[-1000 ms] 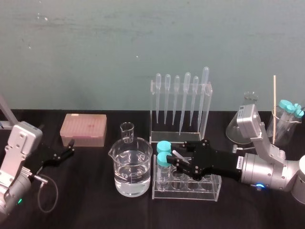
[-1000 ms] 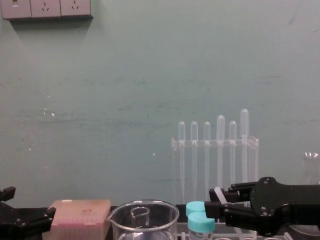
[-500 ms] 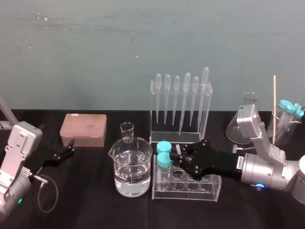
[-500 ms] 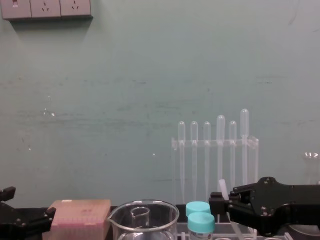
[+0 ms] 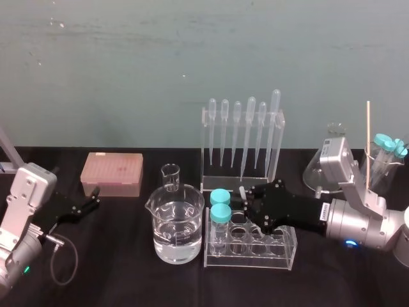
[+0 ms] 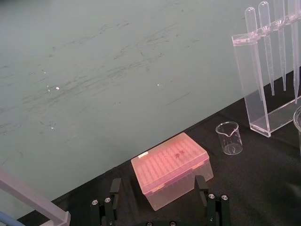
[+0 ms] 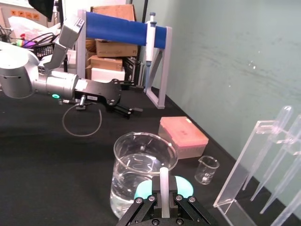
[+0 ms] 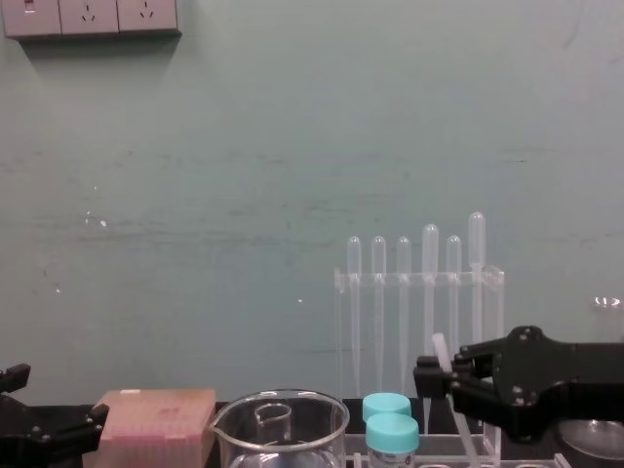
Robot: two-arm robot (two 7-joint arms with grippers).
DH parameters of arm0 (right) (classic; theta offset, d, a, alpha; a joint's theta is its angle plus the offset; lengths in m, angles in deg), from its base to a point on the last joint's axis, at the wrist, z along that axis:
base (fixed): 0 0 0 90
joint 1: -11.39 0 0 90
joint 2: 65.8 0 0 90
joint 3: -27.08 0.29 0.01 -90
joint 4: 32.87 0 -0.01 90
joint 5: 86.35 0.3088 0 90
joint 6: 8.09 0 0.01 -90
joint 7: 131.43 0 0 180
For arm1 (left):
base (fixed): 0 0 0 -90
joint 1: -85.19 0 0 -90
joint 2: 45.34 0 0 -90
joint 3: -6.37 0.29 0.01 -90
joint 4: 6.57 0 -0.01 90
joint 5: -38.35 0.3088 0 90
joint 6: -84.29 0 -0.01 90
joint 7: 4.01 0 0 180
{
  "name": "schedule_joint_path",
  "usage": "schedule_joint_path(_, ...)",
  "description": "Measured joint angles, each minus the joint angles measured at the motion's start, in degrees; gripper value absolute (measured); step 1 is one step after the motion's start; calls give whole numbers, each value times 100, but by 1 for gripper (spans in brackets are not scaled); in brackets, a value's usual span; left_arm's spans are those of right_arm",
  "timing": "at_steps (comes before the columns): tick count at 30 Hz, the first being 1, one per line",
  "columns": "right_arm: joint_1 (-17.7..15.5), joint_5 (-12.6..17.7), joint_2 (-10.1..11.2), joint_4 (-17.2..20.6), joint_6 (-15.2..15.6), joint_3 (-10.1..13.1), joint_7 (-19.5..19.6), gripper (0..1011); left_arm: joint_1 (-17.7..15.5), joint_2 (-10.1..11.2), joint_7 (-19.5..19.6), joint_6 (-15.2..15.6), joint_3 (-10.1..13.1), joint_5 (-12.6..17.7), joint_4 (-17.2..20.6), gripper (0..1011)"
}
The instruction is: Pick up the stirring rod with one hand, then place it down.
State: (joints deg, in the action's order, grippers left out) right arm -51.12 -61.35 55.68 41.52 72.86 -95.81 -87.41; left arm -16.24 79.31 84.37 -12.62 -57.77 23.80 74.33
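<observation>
Right gripper: black two-jaw hand, clamped on the thin translucent white stirring rod; rod tilted, over the clear acrylic test-tube rack.
Left gripper: parked left, fingers apart.
White wrist sticker: print apparently illegible.

I'm looking at a laboratory bench. At the centre of the head view a clear acrylic rack holds a row of bulb-topped plastic pipettes. In front of it stand a large glass beaker of clear liquid, a small empty glass beaker and a clear plastic test-tube rack with two teal-capped tubes. A pink lidded pipette-tip box sits at centre left and a glass conical flask near the right edge, all on a black tabletop. In the upper left of my right wrist view, a blue-topped grey stand carries a hand pipette, with cardboard boxes stacked behind.
</observation>
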Motion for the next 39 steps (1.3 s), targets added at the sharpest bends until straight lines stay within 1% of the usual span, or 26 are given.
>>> schedule_joint_path(5, 2, 31, -19, 3, -80, 103, 41, 81, 0, 0, 0, 0, 0, 0, 0, 1000)
schedule_joint_path(12, -58, 148, -34, 108, -196, 277, 116, 80, 0, 0, 0, 0, 0, 0, 0, 1000)
schedule_joint_path(17, -115, 316, -9, 274, -156, 408, 131, 80, 0, 0, 0, 0, 0, 0, 0, 1000)
schedule_joint_path(21, -148, 567, 43, 465, 100, 508, 110, 80, 0, 0, 0, 0, 0, 0, 0, 1000)
schedule_joint_path(22, -160, 695, 77, 567, 280, 548, 110, 80, 0, 0, 0, 0, 0, 0, 0, 1000)
schedule_joint_path(25, -178, 892, 145, 735, 594, 601, 143, 80, 0, 0, 0, 0, 0, 0, 0, 1000)
schedule_joint_path(27, -182, 1125, 264, 954, 956, 672, 208, 80, 0, 0, 0, 0, 0, 0, 0, 1000)
schedule_joint_path(28, -182, 1125, 264, 954, 956, 672, 208, 81, 0, 0, 0, 0, 0, 0, 0, 1000)
schedule_joint_path(29, -180, 1203, 322, 1047, 1077, 701, 233, 81, 0, 0, 0, 0, 0, 0, 0, 1000)
schedule_joint_path(31, -171, 1268, 387, 1140, 1169, 730, 260, 80, 0, 0, 0, 0, 0, 0, 0, 1000)
schedule_joint_path(32, -153, 1315, 452, 1224, 1228, 757, 284, 80, 0, 0, 0, 0, 0, 0, 0, 1000)
schedule_joint_path(39, -89, 1443, 658, 1422, 1281, 862, 398, 80, 0, 0, 0, 0, 0, 0, 0, 1000)
